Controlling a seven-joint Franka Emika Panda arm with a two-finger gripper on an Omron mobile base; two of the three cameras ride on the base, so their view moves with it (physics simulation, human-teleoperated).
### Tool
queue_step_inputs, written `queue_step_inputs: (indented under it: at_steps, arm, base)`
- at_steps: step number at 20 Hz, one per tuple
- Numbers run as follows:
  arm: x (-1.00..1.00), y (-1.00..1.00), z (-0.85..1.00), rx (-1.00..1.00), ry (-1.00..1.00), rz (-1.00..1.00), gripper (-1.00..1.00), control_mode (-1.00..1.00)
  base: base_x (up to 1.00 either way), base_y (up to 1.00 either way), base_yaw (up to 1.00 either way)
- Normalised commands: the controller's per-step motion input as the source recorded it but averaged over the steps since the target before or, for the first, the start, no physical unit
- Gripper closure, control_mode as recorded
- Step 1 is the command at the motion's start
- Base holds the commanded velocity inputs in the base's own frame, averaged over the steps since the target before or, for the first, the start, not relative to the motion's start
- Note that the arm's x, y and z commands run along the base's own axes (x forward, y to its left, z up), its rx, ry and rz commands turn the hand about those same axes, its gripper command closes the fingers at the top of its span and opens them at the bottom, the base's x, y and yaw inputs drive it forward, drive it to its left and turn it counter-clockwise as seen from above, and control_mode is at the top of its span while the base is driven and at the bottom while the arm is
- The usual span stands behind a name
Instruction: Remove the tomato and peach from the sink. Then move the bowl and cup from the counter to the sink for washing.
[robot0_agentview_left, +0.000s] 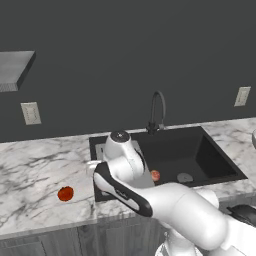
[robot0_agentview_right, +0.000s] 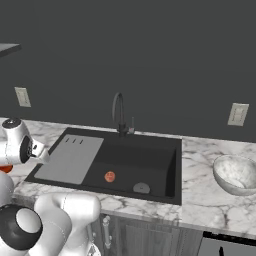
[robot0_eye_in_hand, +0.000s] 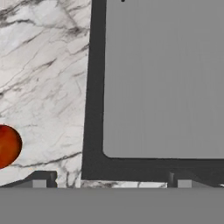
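Observation:
The deep red tomato (robot0_agentview_left: 65, 193) lies on the marble counter (robot0_agentview_left: 35, 170) left of the black sink (robot0_agentview_left: 172, 145). The paler peach (robot0_agentview_left: 155, 175) rests on the basin floor (robot0_agentview_right: 110, 176), near the round drain (robot0_agentview_right: 141, 188). My gripper (robot0_eye_in_hand: 111, 181) hovers open and empty over the sink's front left corner, looking down on the grey panel (robot0_eye_in_hand: 162, 78), with the tomato (robot0_eye_in_hand: 6, 146) off to its left. The speckled bowl (robot0_agentview_right: 235, 174) stands on the counter right of the sink. The cup is out of view.
A black gooseneck faucet (robot0_agentview_left: 157, 110) rises behind the basin. Wall outlets (robot0_agentview_left: 31, 113) sit above the counter on both sides, and a grey shelf (robot0_agentview_left: 15, 70) juts out at upper left. My own arm crosses the sink's left front.

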Motion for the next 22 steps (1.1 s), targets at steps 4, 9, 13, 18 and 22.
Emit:
queue_step_inputs:
  at_steps: [4, 9, 13, 18, 22]
  arm:
    - [0.0, -0.35, 0.1, 0.0, 0.0, -0.1, -1.0, -1.0]
    - [0.0, -0.34, 0.09, 0.0, 0.0, -0.08, -1.0, -1.0]
    - [0.0, -0.35, 0.08, 0.0, 0.0, -0.04, -1.0, -1.0]
    - [0.0, -0.35, 0.07, 0.0, 0.0, -0.02, -1.0, -1.0]
    - [0.0, -0.36, 0.05, 0.0, 0.0, 0.0, -1.0, -1.0]
  base:
    - [0.0, 0.0, 0.0]
    - [0.0, 0.0, 0.0]
    - [0.0, 0.0, 0.0]
    - [0.0, 0.0, 0.0]
    - [0.0, 0.0, 0.0]
